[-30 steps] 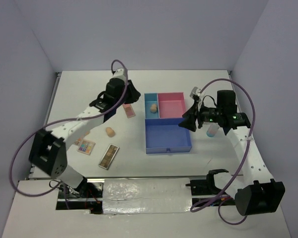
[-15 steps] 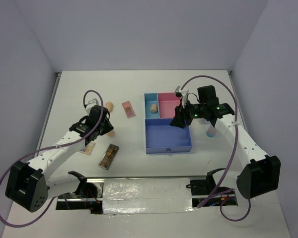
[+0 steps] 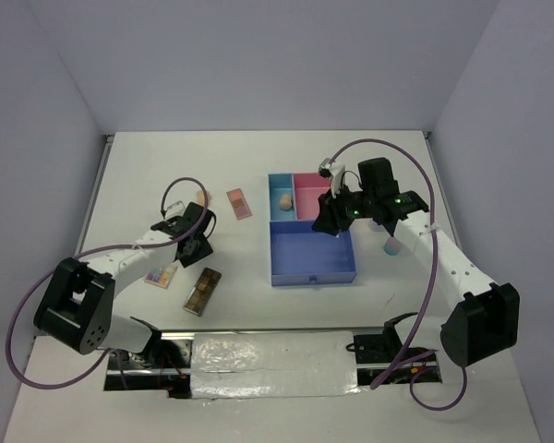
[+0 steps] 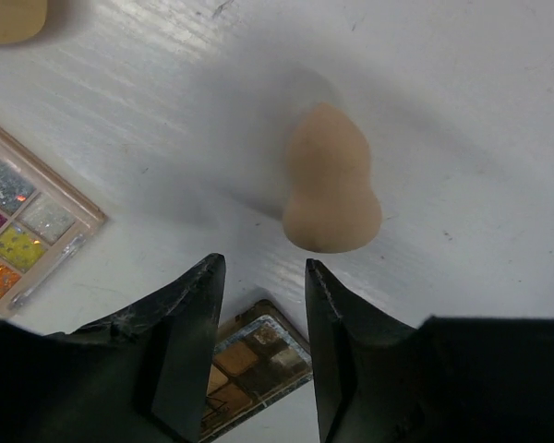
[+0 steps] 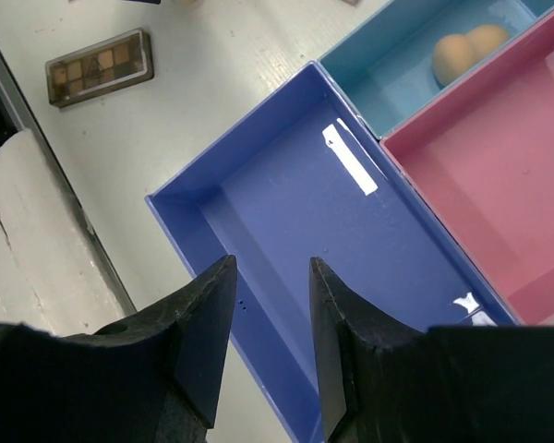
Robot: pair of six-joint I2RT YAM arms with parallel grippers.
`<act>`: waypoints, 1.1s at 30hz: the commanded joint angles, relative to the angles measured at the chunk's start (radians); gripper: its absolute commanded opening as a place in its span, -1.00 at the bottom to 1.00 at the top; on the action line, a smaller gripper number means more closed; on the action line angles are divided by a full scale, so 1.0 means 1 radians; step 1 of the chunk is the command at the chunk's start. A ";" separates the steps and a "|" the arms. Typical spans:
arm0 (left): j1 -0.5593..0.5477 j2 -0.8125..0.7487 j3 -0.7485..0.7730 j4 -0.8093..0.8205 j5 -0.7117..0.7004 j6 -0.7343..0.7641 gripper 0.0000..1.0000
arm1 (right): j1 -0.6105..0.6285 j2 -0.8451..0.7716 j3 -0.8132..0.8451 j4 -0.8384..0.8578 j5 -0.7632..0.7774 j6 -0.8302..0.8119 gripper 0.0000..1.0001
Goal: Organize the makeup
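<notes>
My left gripper (image 3: 197,245) (image 4: 263,268) is open and empty, low over the table. A beige sponge (image 4: 331,185) lies just ahead of its fingertips, apart from them. The brown palette (image 3: 202,291) (image 4: 249,365) shows between its fingers. The multicolour palette (image 3: 162,275) (image 4: 28,231) lies to its left. A second sponge (image 3: 201,197) (image 4: 9,14) and the pink palette (image 3: 239,203) lie farther back. My right gripper (image 3: 329,221) (image 5: 270,268) is open and empty above the tray's dark blue compartment (image 5: 351,240). A third sponge (image 3: 283,199) (image 5: 466,51) sits in the light blue compartment. The gradient bottle (image 3: 391,245) lies right of the tray.
The blue-and-pink tray (image 3: 273,254) stands at the table's middle, with its pink compartment (image 3: 316,196) (image 5: 499,175) at the back right. The brown palette also shows in the right wrist view (image 5: 100,66). The table's near edge carries a foil-covered strip (image 3: 277,355).
My left gripper has drawn back from the far side and come down by the sponge near the palettes. My right gripper has moved left from beside the bottle to over the tray.
</notes>
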 commanded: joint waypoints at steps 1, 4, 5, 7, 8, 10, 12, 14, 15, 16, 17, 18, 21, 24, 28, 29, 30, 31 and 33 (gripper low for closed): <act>0.005 0.010 0.063 0.034 -0.008 -0.015 0.06 | 0.008 -0.008 0.040 0.037 0.019 0.011 -0.10; 0.005 0.016 0.086 0.046 -0.011 0.008 0.07 | 0.008 -0.013 0.031 0.042 0.022 0.009 -0.09; 0.005 0.019 0.090 0.051 -0.011 0.012 0.07 | 0.007 -0.015 0.028 0.045 0.022 0.011 -0.09; 0.005 0.031 0.104 0.059 -0.011 0.022 0.08 | 0.008 -0.016 0.028 0.045 0.024 0.009 -0.09; 0.006 0.036 0.107 0.069 -0.005 0.026 0.07 | 0.008 -0.016 0.030 0.043 0.024 0.008 -0.08; 0.008 0.060 0.115 0.080 0.000 0.032 0.07 | 0.007 -0.015 0.031 0.045 0.026 0.008 -0.07; 0.012 0.094 0.118 0.097 0.009 0.037 0.06 | 0.007 -0.013 0.033 0.045 0.026 0.006 -0.07; 0.019 0.128 0.120 0.100 0.021 0.041 0.06 | 0.007 -0.012 0.033 0.043 0.027 0.005 -0.06; 0.020 0.137 0.124 0.099 0.023 0.042 0.05 | 0.008 -0.013 0.033 0.043 0.026 0.005 -0.06; 0.022 0.145 0.124 0.099 0.023 0.045 0.05 | 0.008 -0.013 0.033 0.043 0.027 0.003 -0.06; 0.022 0.155 0.124 0.097 0.023 0.045 0.05 | 0.008 -0.013 0.031 0.042 0.029 0.002 -0.06; 0.022 0.159 0.121 0.099 0.023 0.048 0.04 | 0.008 -0.013 0.031 0.043 0.027 0.002 -0.05; 0.025 0.171 0.112 0.103 0.014 0.052 0.01 | 0.008 -0.012 0.030 0.045 0.027 0.002 -0.05; 0.029 0.195 0.101 0.111 0.014 0.055 -0.11 | 0.008 -0.009 0.034 0.044 0.026 0.002 -0.05; 0.036 0.217 0.092 0.117 0.015 0.057 -0.45 | 0.007 -0.007 0.042 0.040 0.029 -0.001 -0.05; 0.034 0.215 0.090 0.117 0.017 0.057 -0.53 | 0.007 -0.007 0.042 0.040 0.030 -0.001 -0.05; 0.036 0.214 0.092 0.117 0.017 0.061 -0.69 | 0.005 -0.010 0.040 0.042 0.032 -0.003 -0.05; 0.036 0.211 0.094 0.114 0.020 0.066 -0.78 | 0.006 -0.012 0.039 0.043 0.033 -0.004 -0.05; 0.036 0.194 0.110 0.106 0.021 0.081 -1.00 | 0.007 -0.012 0.036 0.045 0.038 -0.009 -0.05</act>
